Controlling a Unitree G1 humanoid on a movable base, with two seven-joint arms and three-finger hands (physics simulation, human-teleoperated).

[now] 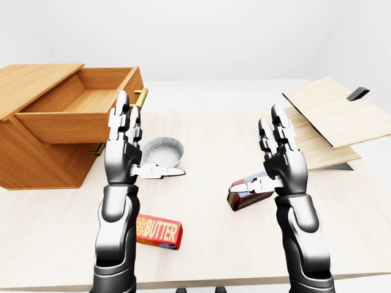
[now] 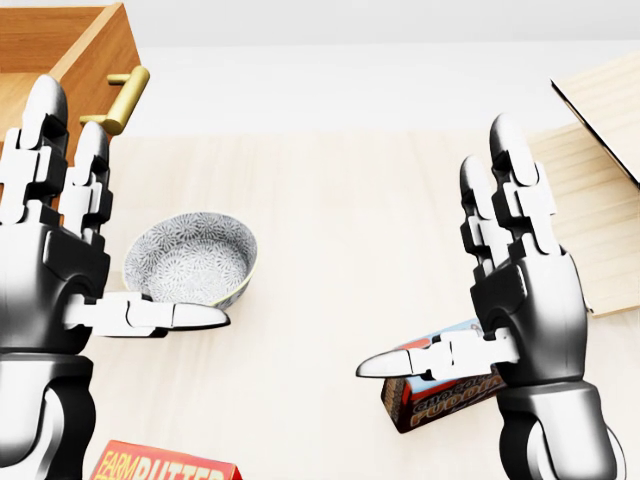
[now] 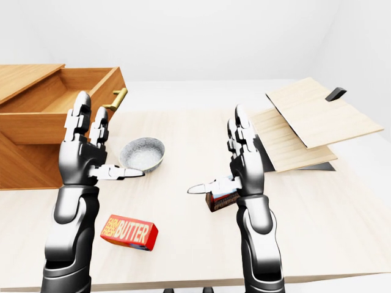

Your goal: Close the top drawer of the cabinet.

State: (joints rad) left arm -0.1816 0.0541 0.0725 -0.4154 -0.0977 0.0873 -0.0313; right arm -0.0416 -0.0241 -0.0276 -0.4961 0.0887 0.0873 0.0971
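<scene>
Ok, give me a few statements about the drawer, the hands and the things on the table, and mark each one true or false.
1. The wooden cabinet's top drawer stands pulled out. True.
2. The left hand grips the brass drawer handle. False: the hand is raised and open, holding nothing.
3. The right hand is open, fingers pointing up. True.
4. The patterned grey bowl sits inside the drawer. False: it rests on the light wooden table.
5. The red butter box lies on the table. True.
</scene>
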